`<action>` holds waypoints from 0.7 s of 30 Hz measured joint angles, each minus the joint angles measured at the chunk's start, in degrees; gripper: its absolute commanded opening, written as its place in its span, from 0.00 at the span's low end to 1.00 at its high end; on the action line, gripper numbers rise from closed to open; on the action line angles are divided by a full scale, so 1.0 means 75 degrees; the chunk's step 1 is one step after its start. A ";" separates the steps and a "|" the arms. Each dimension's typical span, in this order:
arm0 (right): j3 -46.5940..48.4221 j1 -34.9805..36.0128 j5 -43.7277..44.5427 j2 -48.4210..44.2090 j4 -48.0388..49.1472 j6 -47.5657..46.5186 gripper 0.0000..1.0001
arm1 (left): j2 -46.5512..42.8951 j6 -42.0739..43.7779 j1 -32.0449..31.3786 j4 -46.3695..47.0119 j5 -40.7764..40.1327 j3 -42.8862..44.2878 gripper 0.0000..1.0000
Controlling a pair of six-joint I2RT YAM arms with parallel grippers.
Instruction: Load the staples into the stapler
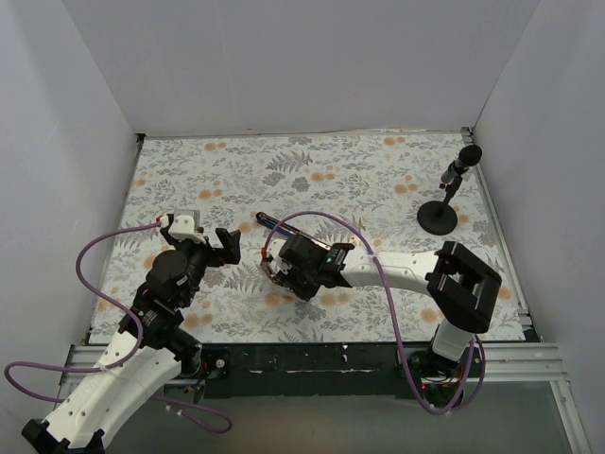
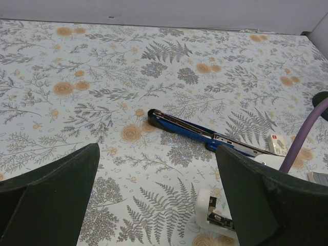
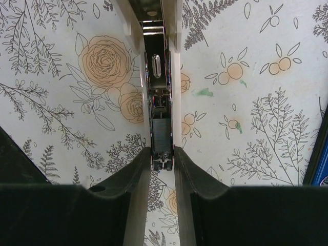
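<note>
The blue stapler [image 1: 275, 226] lies open on the floral mat; in the left wrist view its blue arm [image 2: 190, 132] with the silvery rail stretches flat. My right gripper [image 1: 276, 268] is shut on the end of a second, white stapler's channel [image 3: 176, 77], one finger on each side [image 3: 162, 154]. A small grey ribbed block that looks like the staples [image 3: 161, 131] sits inside that channel just ahead of the fingertips. My left gripper [image 1: 216, 248] is open and empty, left of the staplers and above the mat [image 2: 157, 151].
A black microphone stand [image 1: 438, 216] stands at the back right. White walls close in the mat [image 1: 331, 180] on three sides. The right arm's purple cable [image 1: 326, 219] loops over the stapler area. The blue arm's edge shows at the right of the right wrist view [image 3: 321, 164].
</note>
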 measured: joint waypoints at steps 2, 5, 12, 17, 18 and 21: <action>0.0000 0.0000 -0.0003 0.0003 -0.0017 0.0000 0.35 | 0.0000 0.0000 0.0000 0.0000 0.0000 0.0000 0.98; 0.0000 0.0000 -0.0003 0.0003 -0.0009 0.0000 0.43 | 0.0000 0.0000 0.0000 0.0000 0.0006 0.0000 0.98; -0.0571 0.0000 0.0012 -0.0758 0.0595 -0.0026 0.53 | 0.0061 -0.0003 0.0009 0.0006 0.0079 0.0000 0.98; -0.2238 0.0003 0.0000 -0.2366 0.2028 -0.0335 0.54 | 0.0356 -0.0070 0.0029 0.0012 0.0350 0.0000 0.98; -0.2576 0.0003 -0.0035 -0.2605 0.2305 -0.0417 0.54 | 0.0458 -0.0105 0.0032 0.0012 0.0428 0.0000 0.98; -0.3523 0.0003 -0.0213 -0.2993 0.3293 -0.0571 0.51 | 0.0810 -0.0309 0.0041 0.0015 0.0761 0.0000 0.98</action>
